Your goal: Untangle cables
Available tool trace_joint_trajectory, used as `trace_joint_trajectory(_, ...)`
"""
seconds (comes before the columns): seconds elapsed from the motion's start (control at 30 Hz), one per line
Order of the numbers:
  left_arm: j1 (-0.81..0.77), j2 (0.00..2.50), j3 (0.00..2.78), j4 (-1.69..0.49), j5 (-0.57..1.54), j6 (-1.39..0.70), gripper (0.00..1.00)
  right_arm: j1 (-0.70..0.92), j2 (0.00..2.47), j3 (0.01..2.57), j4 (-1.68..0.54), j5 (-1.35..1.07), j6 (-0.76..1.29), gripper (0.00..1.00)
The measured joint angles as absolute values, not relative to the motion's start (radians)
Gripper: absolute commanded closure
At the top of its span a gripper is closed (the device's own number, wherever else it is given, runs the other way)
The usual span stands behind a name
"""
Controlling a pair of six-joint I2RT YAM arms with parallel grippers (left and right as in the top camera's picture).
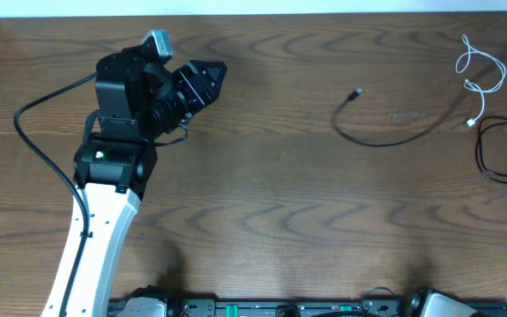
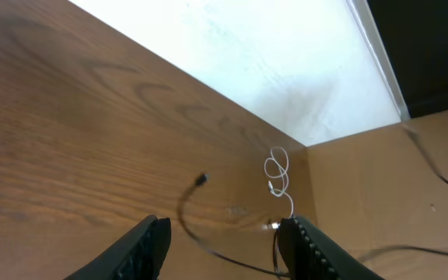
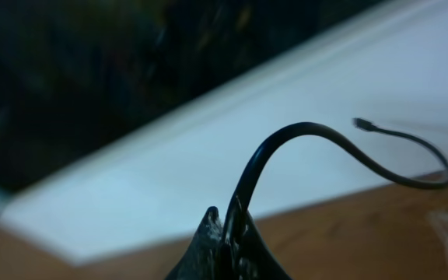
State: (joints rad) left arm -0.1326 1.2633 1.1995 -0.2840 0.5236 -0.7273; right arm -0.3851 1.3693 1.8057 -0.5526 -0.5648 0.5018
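The black cable (image 1: 385, 139) hangs over the wooden table right of centre, its plug end towards the middle, and another black cable lies coiled at the right edge (image 1: 504, 150). The white cable (image 1: 481, 75) lies coiled at the far right, apart from it. My left gripper (image 1: 208, 77) is open and empty, far to the left of all the cables. In the left wrist view the open jaws (image 2: 224, 245) frame the black cable (image 2: 201, 180) and the white cable (image 2: 277, 175) in the distance. My right gripper (image 3: 228, 229) is shut on the black cable (image 3: 302, 128), which arches up from it to a plug end. The right gripper is out of the overhead view.
The left arm's own thick black wire (image 1: 38, 132) loops over the table at the left. A white wall (image 2: 271, 54) borders the table's far edge. Brown board (image 2: 395, 194) stands beyond the table's right end.
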Motion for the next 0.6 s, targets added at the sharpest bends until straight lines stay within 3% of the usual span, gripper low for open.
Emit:
trace_joint_trajectory(0.17, -0.133, 1.264, 1.2, -0.286, 0.511, -0.716, 0.49, -0.832, 1.308, 1.809, -0.313, -0.804, 0.715, 0.99)
trace_joint_trajectory(0.3, -0.133, 1.264, 1.2, -0.285, 0.51, -0.706, 0.49, -1.019, 1.343, 1.809, -0.247, -0.862, 0.81, 0.99)
trace_joint_trajectory(0.43, -0.133, 1.265, 1.2, -0.285, 0.51, -0.706, 0.49, -1.073, 1.434, 1.81, -0.281, -0.814, 0.758, 0.98)
trace_joint_trajectory(0.6, -0.133, 1.278, 1.2, -0.279, 0.509, -0.705, 0.46, -0.928, 1.56, 1.811, -0.531, -0.563, 0.49, 0.99)
